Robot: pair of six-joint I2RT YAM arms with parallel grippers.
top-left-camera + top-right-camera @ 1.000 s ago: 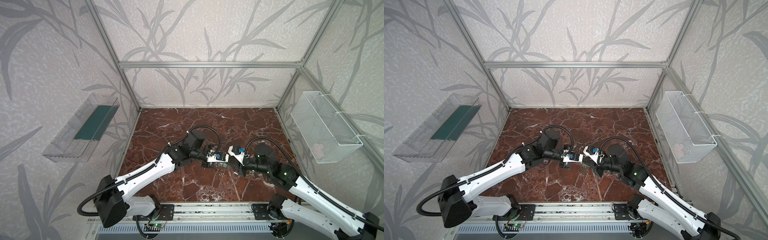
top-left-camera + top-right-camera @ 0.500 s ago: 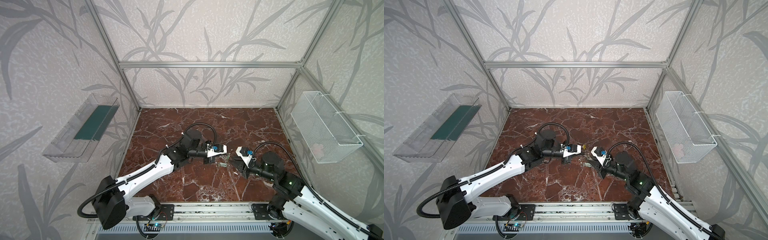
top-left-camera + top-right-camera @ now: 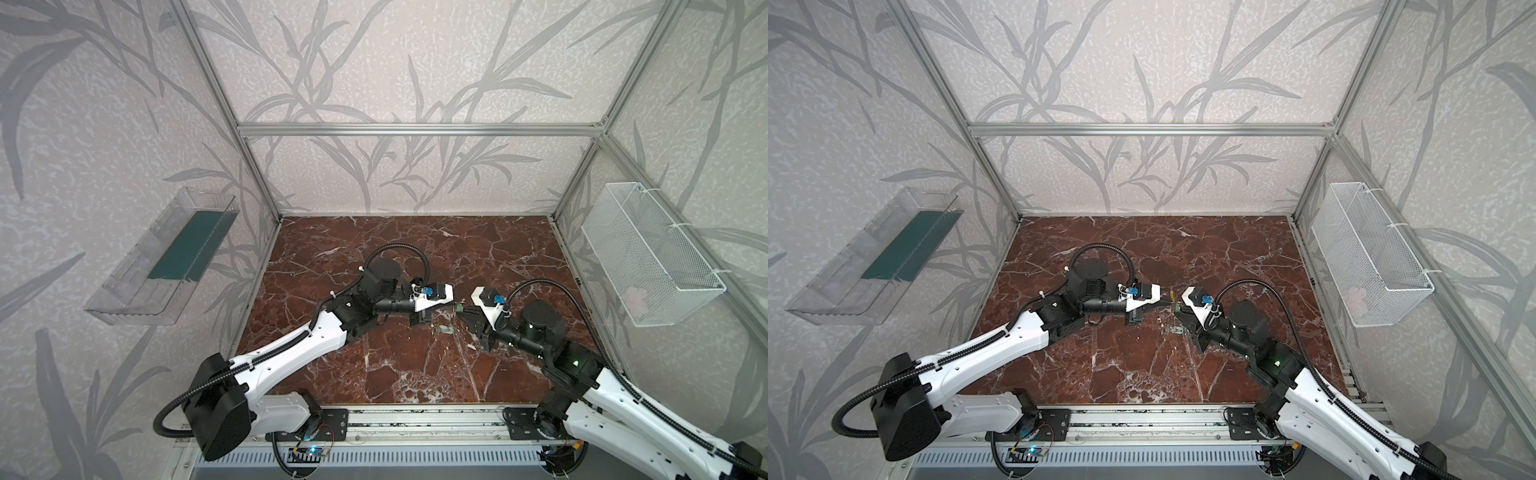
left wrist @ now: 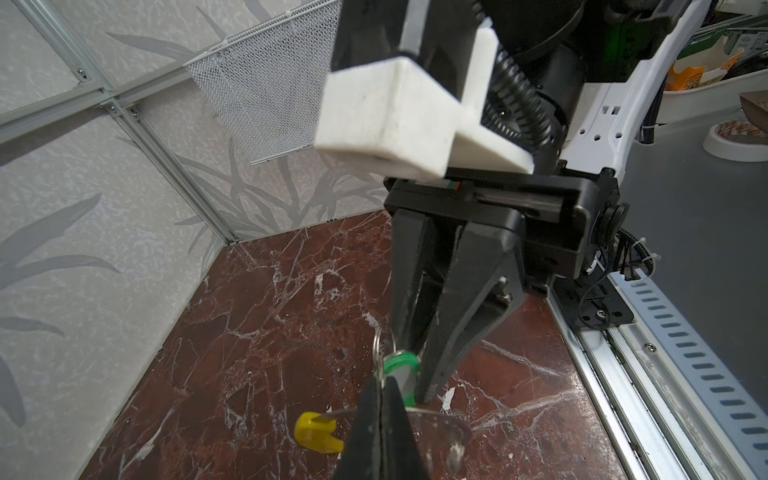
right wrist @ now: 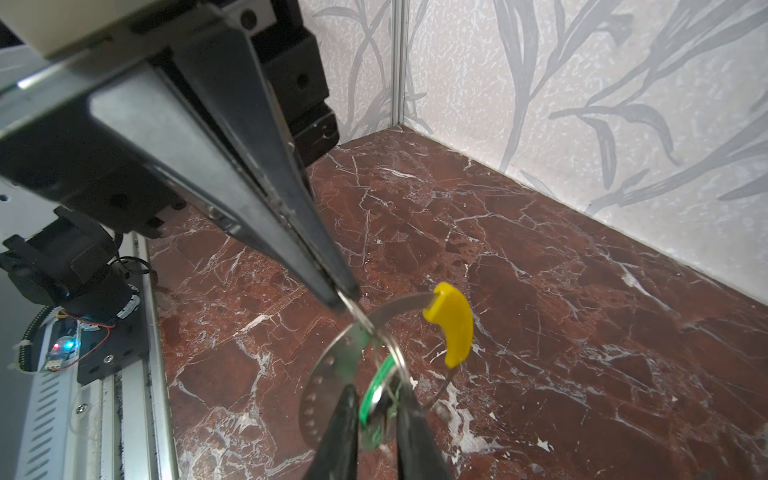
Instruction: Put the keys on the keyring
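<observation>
Two grips are seen above the desk (image 5: 540, 291): the keyring (image 5: 332, 365) is clamped in the left tool (image 5: 343, 296), a green key (image 5: 374, 419) in the right tool (image 5: 378, 399).

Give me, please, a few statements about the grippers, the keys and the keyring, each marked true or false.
1. The left gripper is shut on the grey band of the keyring. True.
2. The right gripper grips the keyring's yellow segment. False: it is closed on a green key; nothing grips the yellow segment.
3. A second key lies on the table, in neither gripper. True.
4. The wire basket hangs on the left wall. False: in both top views it hangs on the right wall.
</observation>
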